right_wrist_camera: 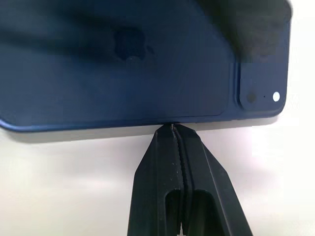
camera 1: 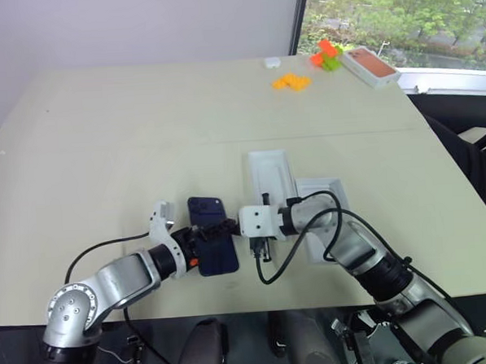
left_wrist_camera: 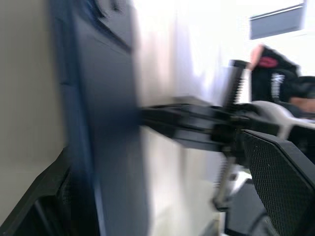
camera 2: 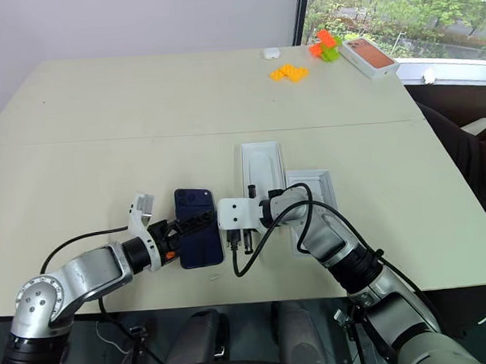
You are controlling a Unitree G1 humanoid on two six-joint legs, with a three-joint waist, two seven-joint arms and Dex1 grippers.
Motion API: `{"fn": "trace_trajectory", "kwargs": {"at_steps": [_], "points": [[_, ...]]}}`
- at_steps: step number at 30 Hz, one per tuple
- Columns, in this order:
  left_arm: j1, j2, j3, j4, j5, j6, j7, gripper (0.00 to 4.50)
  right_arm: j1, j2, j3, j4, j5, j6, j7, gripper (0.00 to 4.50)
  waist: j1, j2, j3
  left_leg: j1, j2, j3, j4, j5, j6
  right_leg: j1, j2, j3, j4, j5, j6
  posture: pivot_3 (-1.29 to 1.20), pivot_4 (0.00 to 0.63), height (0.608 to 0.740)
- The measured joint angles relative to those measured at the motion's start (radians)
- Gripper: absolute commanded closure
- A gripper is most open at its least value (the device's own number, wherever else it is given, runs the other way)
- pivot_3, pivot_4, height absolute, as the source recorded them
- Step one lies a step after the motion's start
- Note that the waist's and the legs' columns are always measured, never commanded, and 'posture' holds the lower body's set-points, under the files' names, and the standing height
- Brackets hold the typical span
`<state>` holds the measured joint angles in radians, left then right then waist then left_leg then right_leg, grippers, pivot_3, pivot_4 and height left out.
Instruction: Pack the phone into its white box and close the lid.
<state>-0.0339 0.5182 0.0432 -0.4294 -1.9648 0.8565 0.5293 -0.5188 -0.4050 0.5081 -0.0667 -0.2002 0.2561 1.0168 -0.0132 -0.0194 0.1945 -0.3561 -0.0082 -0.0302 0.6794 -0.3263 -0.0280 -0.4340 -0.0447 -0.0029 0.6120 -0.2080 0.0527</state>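
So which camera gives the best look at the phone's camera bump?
The right wrist view: the phone lies broadside there, its camera bump plainly visible. Both eye views show the bump small, at the phone's far end. The left wrist view shows the phone edge-on and blurred.

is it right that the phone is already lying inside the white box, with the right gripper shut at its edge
Not quite. The phone lies on the bare table, beside the white box rather than inside it, as the left eye view shows. The rest holds: the right gripper is shut, its tips at the phone's edge.
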Motion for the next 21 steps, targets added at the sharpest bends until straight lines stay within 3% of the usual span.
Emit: {"fn": "trace_trajectory", "kwargs": {"at_steps": [7, 16, 21], "points": [[0.001, 0.005, -0.012, -0.003, 0.0, 0.001, 0.024, 0.0, 0.0, 0.003, 0.0, 0.002, -0.001, 0.0, -0.001, 4.44, 0.0, 0.0, 0.0, 0.0, 0.0, 0.0, 0.0, 0.0, 0.0, 0.0, 0.0, 0.0, 0.0, 0.0, 0.0, 0.0, 0.15, 0.74], [0.042, 0.139, 0.079, 0.026, -0.008, 0.039, -0.029, 0.0, -0.001, 0.009, 0.002, 0.006, 0.0, -0.001, 0.0, 4.44, -0.002, 0.0, 0.0, 0.0, 0.0, 0.0, 0.0, 0.0, 0.0, 0.0, 0.001, 0.0, 0.0, 0.0, 0.0, 0.0, 0.15, 0.74], [0.052, 0.154, 0.099, 0.037, -0.008, 0.056, -0.059, 0.0, -0.003, 0.011, 0.002, 0.011, 0.002, -0.002, 0.001, 4.44, -0.001, 0.0, 0.0, 0.0, 0.0, 0.0, 0.0, 0.0, 0.0, 0.0, 0.0, 0.0, 0.0, 0.0, 0.0, 0.0, 0.15, 0.74]]}}
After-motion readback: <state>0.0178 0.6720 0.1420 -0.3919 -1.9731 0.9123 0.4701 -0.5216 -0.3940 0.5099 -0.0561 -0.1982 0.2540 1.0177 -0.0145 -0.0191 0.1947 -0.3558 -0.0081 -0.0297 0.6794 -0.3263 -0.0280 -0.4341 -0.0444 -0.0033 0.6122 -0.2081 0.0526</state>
